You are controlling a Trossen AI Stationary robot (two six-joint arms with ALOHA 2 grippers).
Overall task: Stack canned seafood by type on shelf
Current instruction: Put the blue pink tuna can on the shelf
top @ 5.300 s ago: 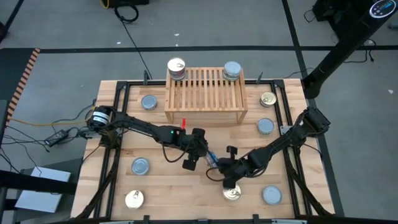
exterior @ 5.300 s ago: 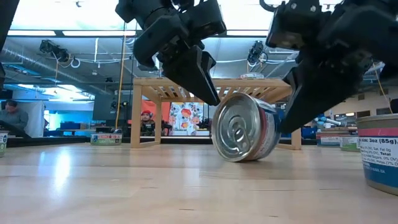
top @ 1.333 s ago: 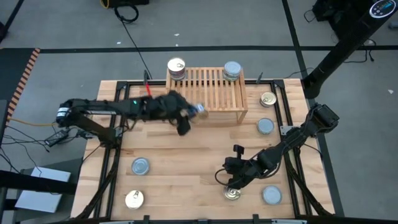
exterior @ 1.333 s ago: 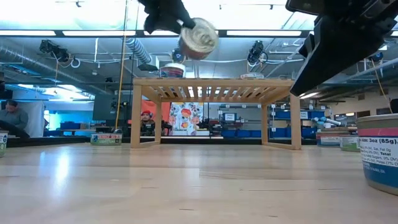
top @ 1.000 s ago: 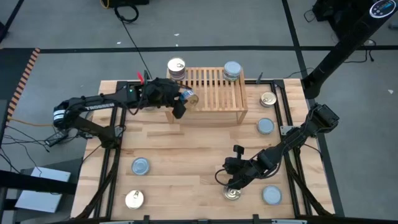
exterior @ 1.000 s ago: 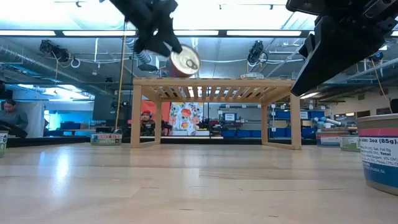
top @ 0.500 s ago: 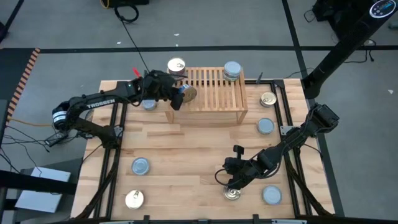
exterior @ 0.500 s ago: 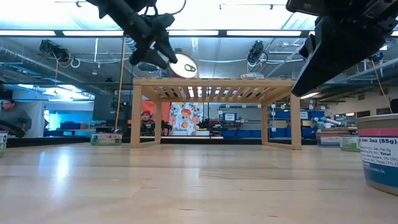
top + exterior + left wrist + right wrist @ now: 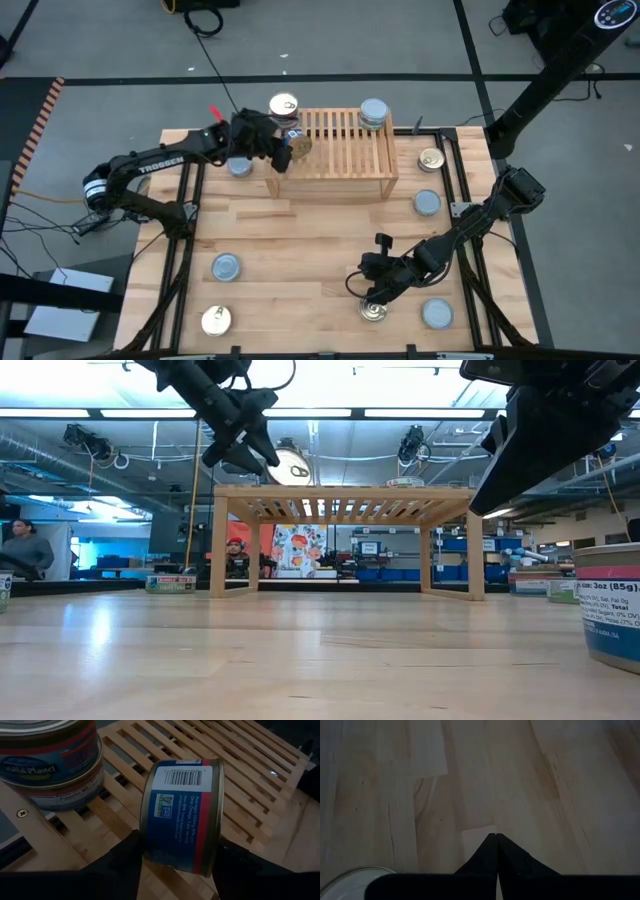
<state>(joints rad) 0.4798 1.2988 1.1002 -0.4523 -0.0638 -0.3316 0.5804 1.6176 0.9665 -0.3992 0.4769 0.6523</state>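
Observation:
A gold-topped tin (image 9: 180, 815) hangs on edge above the left far part of the wooden shelf (image 9: 340, 160), with my left gripper (image 9: 290, 150) shut on it. Next to it, a stack of gold-topped tins (image 9: 284, 108) stands on the shelf's far left corner. A stack of silver-topped tins (image 9: 373, 112) stands on its far right corner. My right gripper (image 9: 371, 292) is shut and holds nothing. It hovers by a gold-topped tin (image 9: 374, 311) near the table's front edge. My left gripper pinches the tin between its two fingers (image 9: 125, 857), one on each flat end (image 9: 145, 835), so the barcode side wall faces the wrist. The fingers come slanting down from the table's left. The tin hangs on edge, its gold top (image 9: 291, 465) turned toward the near side, clear of the slats.
Loose tins lie on the plank table: silver ones (image 9: 226, 267), (image 9: 427, 203), (image 9: 437, 314), gold ones (image 9: 217, 320), (image 9: 431, 159), and one partly under the left arm (image 9: 238, 166). A large tin (image 9: 608, 600) stands close in the low view.
My left gripper has carried the tin toward the table's far edge and the gold-topped stack, rising and turning a lot. The tin stays held on edge above the shelf.

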